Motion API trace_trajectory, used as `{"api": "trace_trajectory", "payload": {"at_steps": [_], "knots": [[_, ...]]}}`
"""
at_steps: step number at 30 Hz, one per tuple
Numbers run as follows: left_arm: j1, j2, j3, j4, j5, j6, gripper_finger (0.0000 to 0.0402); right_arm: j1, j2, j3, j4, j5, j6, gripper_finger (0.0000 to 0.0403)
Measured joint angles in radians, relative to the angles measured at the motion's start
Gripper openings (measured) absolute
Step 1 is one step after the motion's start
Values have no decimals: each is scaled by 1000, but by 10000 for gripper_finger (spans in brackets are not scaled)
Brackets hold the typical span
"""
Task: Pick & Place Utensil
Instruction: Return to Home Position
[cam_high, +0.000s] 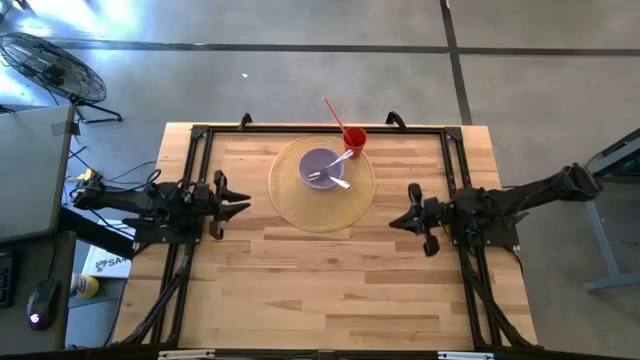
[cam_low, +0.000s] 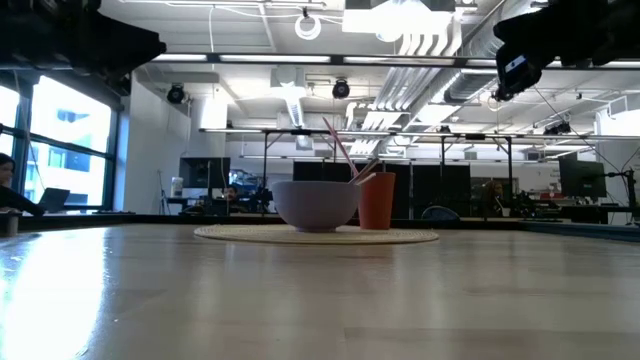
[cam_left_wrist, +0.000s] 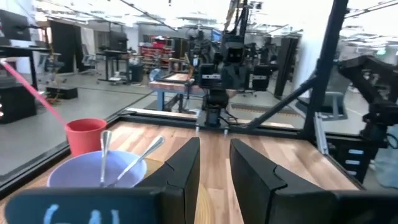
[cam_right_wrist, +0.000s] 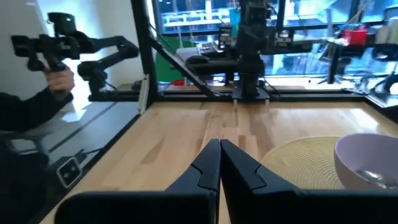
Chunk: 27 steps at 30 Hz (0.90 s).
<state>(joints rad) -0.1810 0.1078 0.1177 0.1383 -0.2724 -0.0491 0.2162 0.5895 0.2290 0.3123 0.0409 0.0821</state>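
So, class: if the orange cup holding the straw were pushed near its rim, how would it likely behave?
The cup looks small and plain, so probably light and easy to slide. The long straw leans out above its rim, so a high push might tip it.

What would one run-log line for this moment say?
silver utensils in purple bowl; straw in cup; left end effector open; right end effector shut
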Motion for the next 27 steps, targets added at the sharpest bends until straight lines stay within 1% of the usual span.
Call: {"api": "trace_trajectory", "payload": {"at_steps": [4,7,10,12,15,16,22,27], "knots": [[-3,0,0,-13,-4,3,85,-118,-26,0,-66,-154,47,1],[-3,0,0,-16,0,1,85,-193,-47,0,-88,-170,36,1],[-3,0,0,-16,0,0,85,-233,-70,0,-79,-162,-11,2],[-3,0,0,-26,0,0,85,-234,-84,0,-71,-127,-40,1],[-3,0,0,-43,-7,-8,85,-204,-95,0,-82,-17,-62,1],[-3,0,0,-43,-7,-8,85,-188,-95,0,-86,5,-63,1],[-3,0,0,-33,5,2,85,-101,-125,0,-99,14,-65,1],[-3,0,0,-44,0,51,85,-84,-195,0,-117,15,-65,1]]}}
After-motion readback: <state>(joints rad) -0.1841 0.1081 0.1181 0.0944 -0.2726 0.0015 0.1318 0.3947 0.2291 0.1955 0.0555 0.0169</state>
